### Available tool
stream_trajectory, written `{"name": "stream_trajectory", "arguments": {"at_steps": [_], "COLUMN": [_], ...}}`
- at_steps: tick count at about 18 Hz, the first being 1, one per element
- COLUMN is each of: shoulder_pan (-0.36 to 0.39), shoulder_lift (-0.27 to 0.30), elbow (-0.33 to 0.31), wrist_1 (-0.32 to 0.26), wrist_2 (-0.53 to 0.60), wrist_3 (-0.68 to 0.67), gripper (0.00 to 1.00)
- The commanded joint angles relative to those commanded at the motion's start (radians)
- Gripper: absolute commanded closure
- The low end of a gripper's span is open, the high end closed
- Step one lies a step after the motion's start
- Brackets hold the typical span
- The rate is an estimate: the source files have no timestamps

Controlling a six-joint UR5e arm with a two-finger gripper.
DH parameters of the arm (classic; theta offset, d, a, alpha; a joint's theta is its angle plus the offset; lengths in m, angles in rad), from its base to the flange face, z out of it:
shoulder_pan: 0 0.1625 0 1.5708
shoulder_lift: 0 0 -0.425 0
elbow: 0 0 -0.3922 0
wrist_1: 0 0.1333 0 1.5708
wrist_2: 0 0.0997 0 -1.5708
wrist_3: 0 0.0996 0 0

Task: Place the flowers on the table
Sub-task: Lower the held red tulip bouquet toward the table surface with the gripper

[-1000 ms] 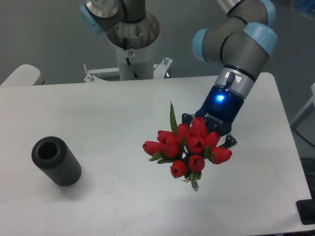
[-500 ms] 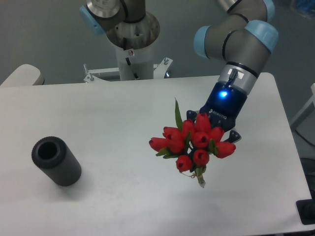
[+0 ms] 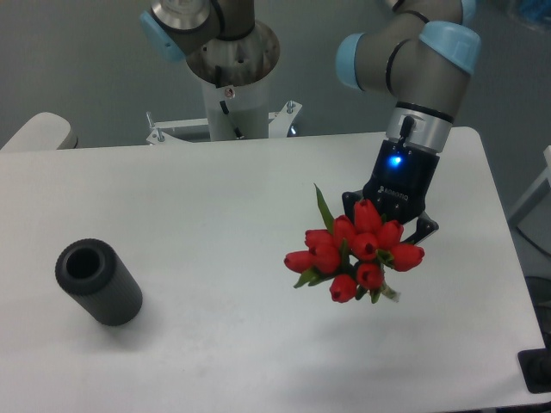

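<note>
The flowers [image 3: 355,251], a bunch of red tulip buds with green leaves, hang in the air over the right half of the white table [image 3: 189,215]. The buds face the camera and hide most of the stems. My gripper [image 3: 389,225] is right behind the bunch and shut on the flowers; its fingertips are hidden by the buds. A pale stem end pokes out at the lower right of the bunch.
A dark grey hollow cylinder [image 3: 98,281] stands upright at the left of the table. The robot's base [image 3: 231,77] stands at the back edge, middle. The table's right edge is close to the arm.
The gripper with the flowers has moved to the right and slightly toward the back, and the bunch has turned more upright. The cylinder has not moved.
</note>
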Motion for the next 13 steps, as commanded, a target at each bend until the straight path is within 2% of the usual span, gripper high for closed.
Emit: {"name": "stream_trajectory", "arguments": {"at_steps": [3,7,13], "shoulder_pan": [-0.002,-0.003,-0.008], "shoulder_lift": [0.011,0.026,0.060], "elbow": [-0.011,-0.060,-0.178], "wrist_1": [-0.002,-0.003,-0.008], "wrist_2": [0.069,0.132,0.385], "wrist_3": [0.058,0.216,0.416], "gripper": [0.75,0.75,0.75]}}
